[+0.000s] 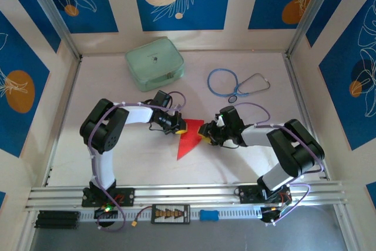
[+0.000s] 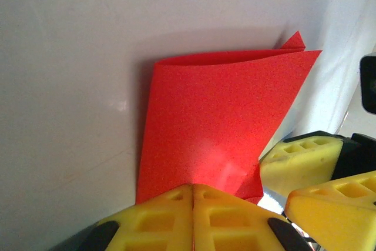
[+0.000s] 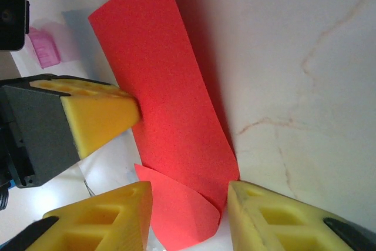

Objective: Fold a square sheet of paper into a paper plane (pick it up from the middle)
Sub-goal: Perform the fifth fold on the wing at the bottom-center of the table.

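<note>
The red square sheet of paper (image 1: 188, 140) lies mid-table, folded into a wedge that points toward the arm bases, with no finished paper plane shape. My left gripper (image 1: 178, 126) is shut, and its yellow tips (image 2: 192, 191) rest on the near edge of the paper (image 2: 217, 121), which lies face-on rather than between the jaws. My right gripper (image 1: 205, 133) is open at the paper's right side. Its fingers (image 3: 276, 218) straddle a curled flap (image 3: 188, 216) of the paper (image 3: 170, 104) without closing on it. The left gripper's finger (image 3: 100, 119) touches the paper's far edge.
A pale green case (image 1: 154, 63) sits at the back of the table, with a blue stethoscope (image 1: 235, 83) to its right. A small pink object (image 3: 46, 48) lies beyond the paper. Patterned walls enclose the table on three sides.
</note>
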`<state>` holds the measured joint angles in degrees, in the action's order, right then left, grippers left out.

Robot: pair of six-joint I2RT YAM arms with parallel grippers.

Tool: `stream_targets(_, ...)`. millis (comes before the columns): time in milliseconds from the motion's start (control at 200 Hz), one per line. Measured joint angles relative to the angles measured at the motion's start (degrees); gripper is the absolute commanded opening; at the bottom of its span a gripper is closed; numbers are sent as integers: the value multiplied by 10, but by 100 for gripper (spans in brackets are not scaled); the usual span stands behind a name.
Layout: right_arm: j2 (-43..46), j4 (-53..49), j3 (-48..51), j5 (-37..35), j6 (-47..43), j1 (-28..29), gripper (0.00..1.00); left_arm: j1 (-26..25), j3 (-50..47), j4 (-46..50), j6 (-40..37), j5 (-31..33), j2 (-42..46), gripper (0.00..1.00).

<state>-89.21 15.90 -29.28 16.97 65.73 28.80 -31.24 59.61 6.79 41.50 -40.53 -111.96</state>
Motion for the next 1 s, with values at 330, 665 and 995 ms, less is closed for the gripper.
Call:
stream_targets(330,-2,-2,-10,0,-12,-6,41,0,0,0,0,0,0,9)
stream_targets(665,-1,-52,-23,-9,-7,-6,41,1,0,0,0,-1,0,9)
stream_targets(995,4,-72,-29,-12,8,1,40,3,0,-1,0,-2,0,9)
